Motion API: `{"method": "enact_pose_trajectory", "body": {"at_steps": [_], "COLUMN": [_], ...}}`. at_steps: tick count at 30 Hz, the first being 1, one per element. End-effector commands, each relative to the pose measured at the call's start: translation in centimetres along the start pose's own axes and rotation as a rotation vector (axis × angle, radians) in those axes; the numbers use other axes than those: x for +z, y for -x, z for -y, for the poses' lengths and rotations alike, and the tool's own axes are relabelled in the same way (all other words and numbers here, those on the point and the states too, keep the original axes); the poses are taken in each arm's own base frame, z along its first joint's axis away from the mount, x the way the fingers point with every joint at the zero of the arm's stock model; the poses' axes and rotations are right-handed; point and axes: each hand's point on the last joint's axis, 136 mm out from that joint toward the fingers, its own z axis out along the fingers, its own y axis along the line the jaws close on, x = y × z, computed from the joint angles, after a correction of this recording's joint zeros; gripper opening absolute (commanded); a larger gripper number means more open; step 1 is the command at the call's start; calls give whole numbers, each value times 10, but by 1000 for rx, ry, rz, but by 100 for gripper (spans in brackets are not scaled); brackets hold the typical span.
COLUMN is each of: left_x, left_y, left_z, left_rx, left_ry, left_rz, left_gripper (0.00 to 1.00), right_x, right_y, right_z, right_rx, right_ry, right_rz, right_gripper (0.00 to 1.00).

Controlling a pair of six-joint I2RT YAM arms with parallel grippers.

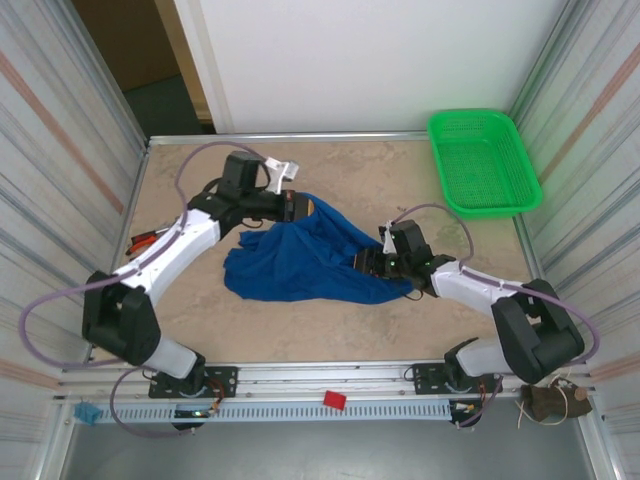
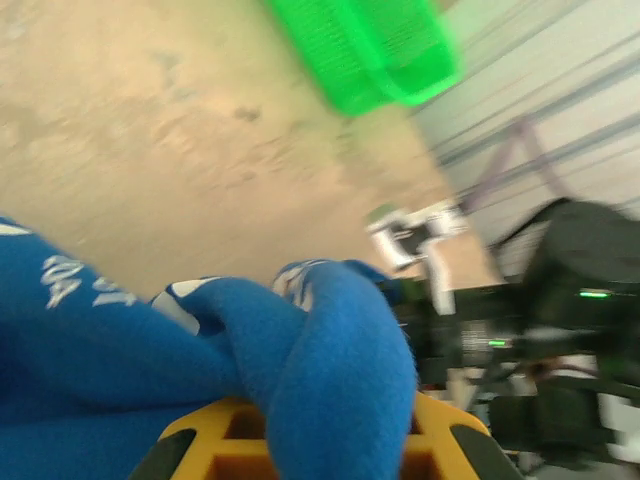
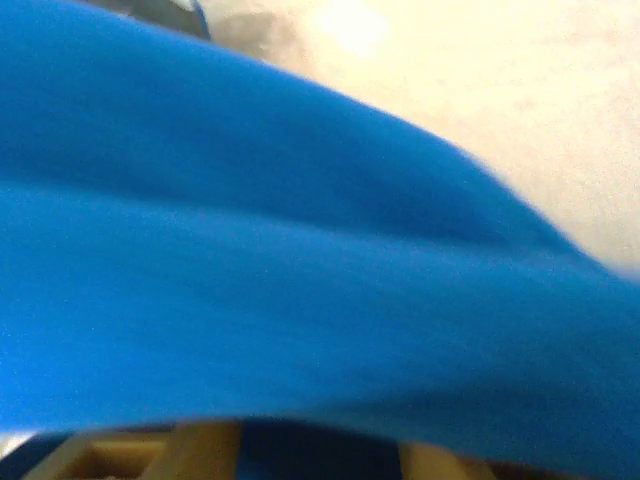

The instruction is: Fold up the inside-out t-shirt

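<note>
The royal-blue t-shirt (image 1: 300, 258) lay crumpled on the table (image 1: 400, 180) between the arms. The left gripper (image 1: 298, 208) was clamped on its far edge, with cloth bunched over the yellow fingers (image 2: 215, 440). The right gripper (image 1: 373, 263) sat at the shirt's right edge, where cloth covered the tips of its fingers, which stood partly open.

Both arms stretch inward toward each other. The left claw (image 1: 296, 207) is clamped on the t-shirt (image 1: 300, 265). The right claw (image 1: 370, 262) sits low.
</note>
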Motion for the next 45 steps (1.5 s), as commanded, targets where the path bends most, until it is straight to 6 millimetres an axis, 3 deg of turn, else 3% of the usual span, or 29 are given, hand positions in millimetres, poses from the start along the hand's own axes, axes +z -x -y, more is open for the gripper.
{"method": "enact_pose_trajectory", "body": {"at_steps": [1, 6, 10, 15, 23, 25, 26, 28, 29, 34, 36, 38, 39, 41, 45], "left_x": [-6, -13, -16, -20, -27, -26, -25, -23, -22, -22, -22, -22, -20, -19, -30], "left_y": [-3, -4, 2, 10, 0, -2, -3, -1, 1, 15, 21, 26, 28, 31, 32], "left_z": [45, 58, 64, 74, 100, 102, 101, 93, 86, 29, 0, -23, -33, -45, -46], "left_rx": [4, 24, 16, 12, 40, 34, 25, 8, -5, -87, -132, -169, -188, -204, -183], "left_ry": [-280, -341, -362, -400, -460, -477, -479, -464, -446, -299, -232, -194, -176, -157, -110], "left_rz": [-4, -2, 12, 25, -19, -22, -21, -11, 2, 89, 125, 149, 154, 163, 178], "left_gripper": [0, 0, 0, 0, 0, 0, 0, 0, 0, 0, 8, 26, 34, 38, 44], "right_x": [-36, -95, -105, -82, -39, -24, -19, -22, -29, -105, -137, -159, -167, -174, -167], "right_y": [25, 48, 54, 49, 87, 88, 86, 80, 76, 64, 60, 53, 48, 44, 45], "right_z": [-34, -80, -110, -122, -110, -111, -115, -125, -131, -153, -162, -172, -177, -184, -182], "right_rx": [-67, -214, -302, -347, -341, -349, -361, -393, -406, -404, -413, -433, -446, -458, -448], "right_ry": [33, 91, 140, 133, 51, 67, 93, 160, 209, 525, 642, 732, 780, 832, 843], "right_rz": [93, 227, 234, 217, 244, 204, 177, 137, 119, 105, 107, 88, 68, 42, 15], "right_gripper": [49, 64, 67, 67, 65, 58, 44, 7, 0, 0, 0, 0, 0, 0, 0]}}
